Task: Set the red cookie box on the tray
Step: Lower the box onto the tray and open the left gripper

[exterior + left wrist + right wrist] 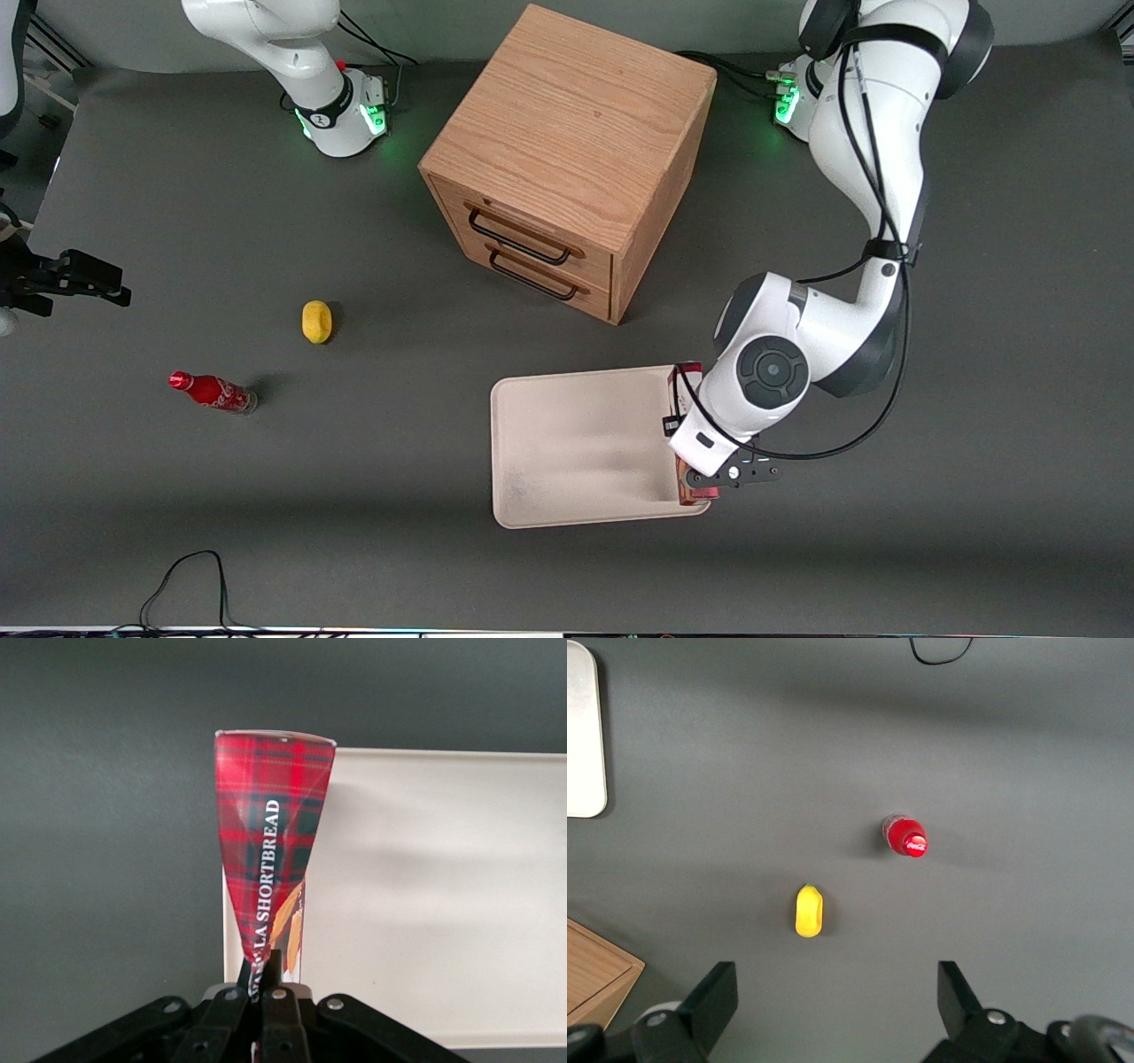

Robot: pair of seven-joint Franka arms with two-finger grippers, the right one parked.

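Toward the parked arm's end of the dark grey surface [177,221]: a small red soda bottle [213,392], and near it a small yellow object [316,321], a little farther from the front camera than the bottle. Well apart from each other, not touching.

In the middle: a wooden drawer cabinet [567,133] with two drawers and dark handles, turned at an angle. Both drawers shut.

Nearer to the front camera than the cabinet: the tray [567,443], cream, flat on the surface, with a low rim and rounded corners. Bare over most of its floor.

At the tray's short edge toward the working arm's end: the red cookie box [687,377], long and narrow, running along this edge, at the rim and sticking out past it. A narrow side down, red tartan face with white letters up toward the wrist camera. Possibly resting on the tray, possibly held just above it; cannot tell from these views.

Directly over the box: the gripper [266,970], pointing down, mostly hidden under the white wrist in the front view. Clamped on the red cookie box at about the middle of its length, fingers drawn close together on its narrow upper edge.
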